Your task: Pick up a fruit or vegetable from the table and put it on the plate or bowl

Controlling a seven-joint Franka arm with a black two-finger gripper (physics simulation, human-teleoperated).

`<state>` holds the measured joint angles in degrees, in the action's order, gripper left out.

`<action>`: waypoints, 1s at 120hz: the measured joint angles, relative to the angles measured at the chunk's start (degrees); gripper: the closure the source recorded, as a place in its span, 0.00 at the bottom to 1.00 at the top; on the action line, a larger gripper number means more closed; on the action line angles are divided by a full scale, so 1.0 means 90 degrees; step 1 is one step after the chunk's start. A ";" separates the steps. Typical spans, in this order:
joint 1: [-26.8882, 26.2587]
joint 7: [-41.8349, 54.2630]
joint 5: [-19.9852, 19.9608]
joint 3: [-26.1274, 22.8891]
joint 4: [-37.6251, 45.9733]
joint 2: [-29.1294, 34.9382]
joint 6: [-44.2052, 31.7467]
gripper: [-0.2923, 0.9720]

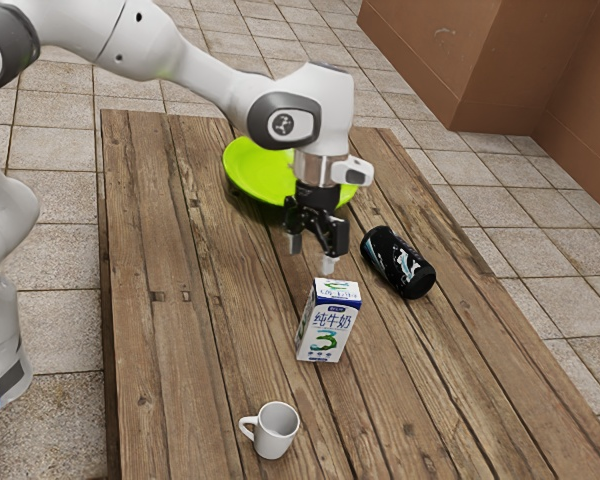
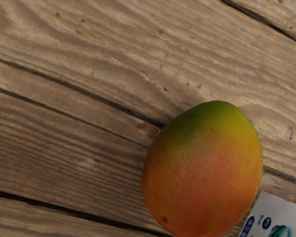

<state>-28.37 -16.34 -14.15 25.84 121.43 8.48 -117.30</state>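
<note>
A mango (image 2: 203, 170), red-orange with a green top, lies on the wooden planks just under my hand, close beside a corner of the milk carton (image 2: 276, 219). In the exterior view my gripper (image 1: 311, 252) hangs open above the table, just behind the carton (image 1: 328, 320) and in front of the lime-green bowl (image 1: 265, 165). Nothing sits between its fingers. The arm covers part of the bowl's rim.
A black can (image 1: 398, 262) lies on its side toward the exterior view's right of the gripper. A white mug (image 1: 271, 430) stands near the table's front edge (image 1: 110, 400). Brown boxes (image 1: 500, 60) stand on the tiled floor beyond the table.
</note>
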 joint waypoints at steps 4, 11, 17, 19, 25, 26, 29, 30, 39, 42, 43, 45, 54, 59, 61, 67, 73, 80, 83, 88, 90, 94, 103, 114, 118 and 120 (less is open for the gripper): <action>-0.0005 -0.0009 -0.0002 -0.0004 0.0003 -0.0011 -0.0059 0.23; -0.0031 -0.0023 -0.0008 -0.0007 0.0002 -0.0052 -0.0144 0.23; -0.0066 -0.0035 -0.0012 -0.0008 0.0006 -0.0080 -0.0201 0.23; -0.0076 -0.0038 -0.0013 -0.0009 0.0008 -0.0087 -0.0220 0.23; -0.0095 -0.0049 -0.0013 -0.0009 0.0019 -0.0099 -0.0270 0.23; -0.0098 -0.0050 -0.0013 -0.0009 0.0022 -0.0102 -0.0278 0.23; -0.0105 -0.0055 -0.0012 -0.0009 0.0027 -0.0113 -0.0302 0.23; -0.0106 -0.0057 -0.0012 -0.0009 0.0028 -0.0121 -0.0309 0.23; -0.0114 -0.0069 -0.0011 -0.0008 0.0033 -0.0217 -0.0365 0.23; -0.0124 -0.0073 -0.0011 -0.0008 0.0034 -0.0245 -0.0380 0.23; -0.0128 -0.0075 -0.0011 -0.0008 0.0034 -0.0253 -0.0384 0.23; -0.0141 -0.0077 -0.0011 -0.0007 0.0035 -0.0266 -0.0394 0.23; -0.0200 -0.0088 -0.0011 -0.0008 0.0035 -0.0292 -0.0439 0.23; -0.0218 -0.0093 -0.0011 -0.0004 0.0038 -0.0298 -0.0459 0.23; -0.0217 -0.0095 -0.0011 -0.0002 0.0043 -0.0311 -0.0467 0.23; -0.0213 -0.0101 -0.0012 -0.0001 0.0062 -0.0350 -0.0491 0.23; -0.0208 -0.0106 -0.0012 0.0000 0.0069 -0.0374 -0.0510 0.23; -0.0209 -0.0112 -0.0015 0.0000 0.0073 -0.0384 -0.0528 0.23; -0.0210 -0.0114 -0.0016 0.0000 0.0073 -0.0386 -0.0535 0.23; -0.0211 -0.0117 -0.0017 0.0000 0.0074 -0.0392 -0.0544 0.23; -0.0211 -0.0119 -0.0017 0.0001 0.0074 -0.0394 -0.0547 0.23; -0.0215 -0.0122 -0.0018 0.0001 0.0074 -0.0399 -0.0553 0.23; -0.0243 -0.0134 -0.0021 0.0001 0.0074 -0.0406 -0.0563 0.23; -0.0293 -0.0148 -0.0032 0.0001 0.0074 -0.0408 -0.0573 0.23; -0.0307 -0.0153 -0.0043 0.0001 0.0074 -0.0408 -0.0575 0.23; -0.0313 -0.0155 -0.0047 0.0001 0.0074 -0.0408 -0.0576 0.23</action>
<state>-31.18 -17.73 -14.57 25.84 122.10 4.81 -122.48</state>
